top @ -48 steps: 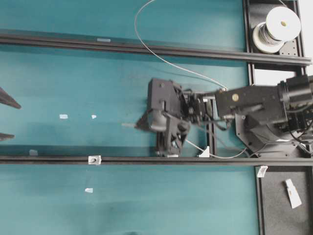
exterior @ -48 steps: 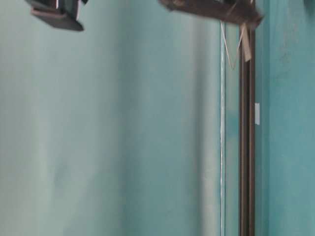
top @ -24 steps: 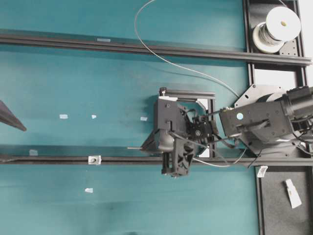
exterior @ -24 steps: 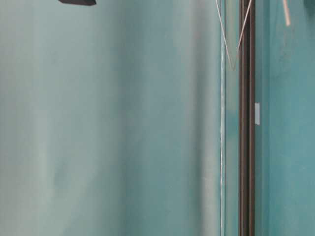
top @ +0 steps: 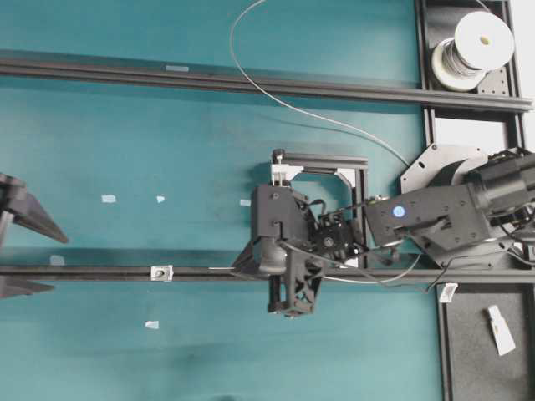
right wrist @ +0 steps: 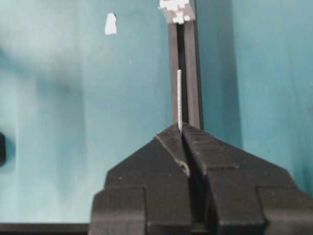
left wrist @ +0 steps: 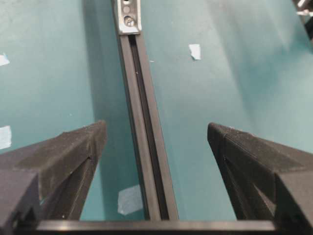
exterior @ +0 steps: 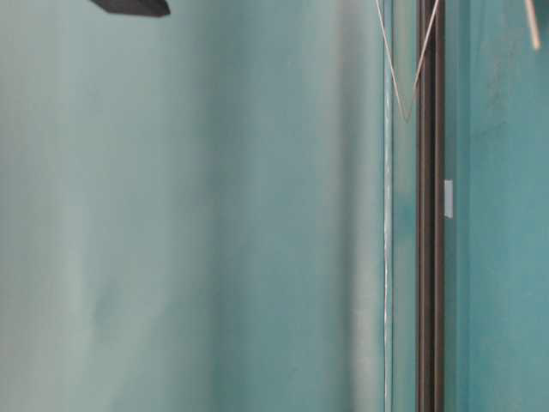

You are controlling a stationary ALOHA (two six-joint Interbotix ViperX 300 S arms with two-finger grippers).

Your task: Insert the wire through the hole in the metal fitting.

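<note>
overhead, the metal fitting point(top: 160, 272) sits on the lower black rail point(top: 100, 271), and everything else can be placed from it. the right gripper point(top: 244, 266) hovers over the same rail, well to the right of the fitting, its jaws pressed together on the wire point(top: 251, 83). a short stub of wire pokes out of the tips toward the fitting and stops well short of it. behind the gripper the wire runs in a wide loop across the teal table point(top: 125, 134) up to a spool point(top: 472, 48) far to the upper right of the fitting. the left gripper point(top: 17, 251) shows only at the frame's left edge, well left of the fitting, its two dark fingers spread wide on either side of the rail.

at table level the picture is blurred. a thin strand of wire point(exterior: 403, 86) hangs in a v near the top beside a dark rail point(exterior: 429, 257); the fitting cannot be made out.

from the left wrist, the fitting point(left wrist: 127, 17) lies at the top on the rail point(left wrist: 146, 147), which runs down between the widely parted fingers point(left wrist: 63, 156); nothing is between them but the rail.

from the right wrist, the closed jaws pinch the wire point(right wrist: 179, 100), whose tip points up along the rail point(right wrist: 188, 73) at the fitting point(right wrist: 176, 11), still apart from it.
</note>
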